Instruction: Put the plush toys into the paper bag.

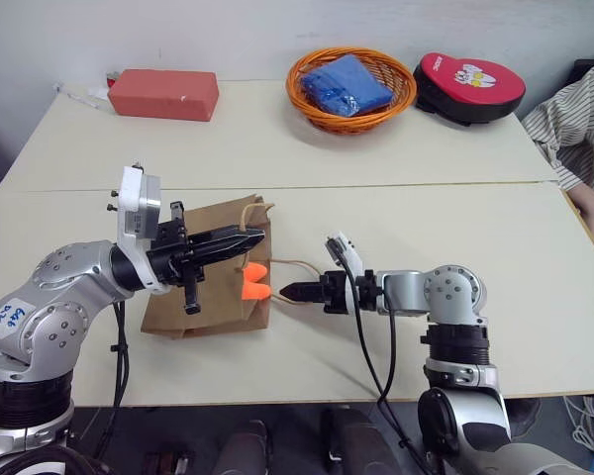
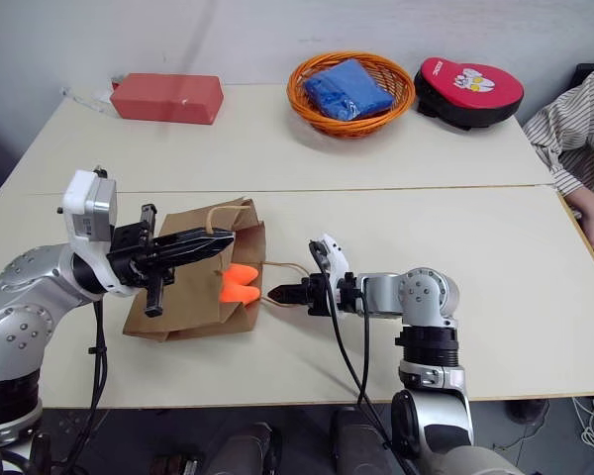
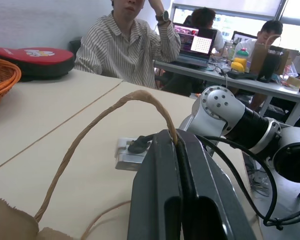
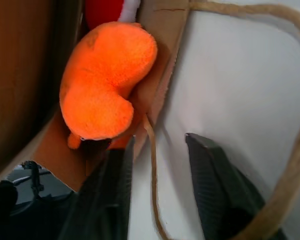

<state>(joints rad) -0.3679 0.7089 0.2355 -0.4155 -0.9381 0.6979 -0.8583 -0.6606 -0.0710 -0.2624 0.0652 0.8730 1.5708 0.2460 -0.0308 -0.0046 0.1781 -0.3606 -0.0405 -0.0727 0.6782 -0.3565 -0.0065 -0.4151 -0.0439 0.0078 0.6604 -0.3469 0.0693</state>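
Right wrist view: right end effector (image 4: pixel 157 200) parted beside orange plush toy (image 4: pixel 106 85); left wrist view: left end effector (image 1: pixel 246 240) pinches bag handle (image 3: pixel 105 122).

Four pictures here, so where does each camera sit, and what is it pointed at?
Left eye and right eye: on the head, looking down over both arms at the table, paper bag and orange toy.
Left wrist: on the left arm, looking along the left gripper, shut on a bag handle, toward the right arm and seated people.
Right wrist: on the right arm, looking along the right gripper, open, into the bag mouth at the orange toy and a red toy.
All four show the bag.
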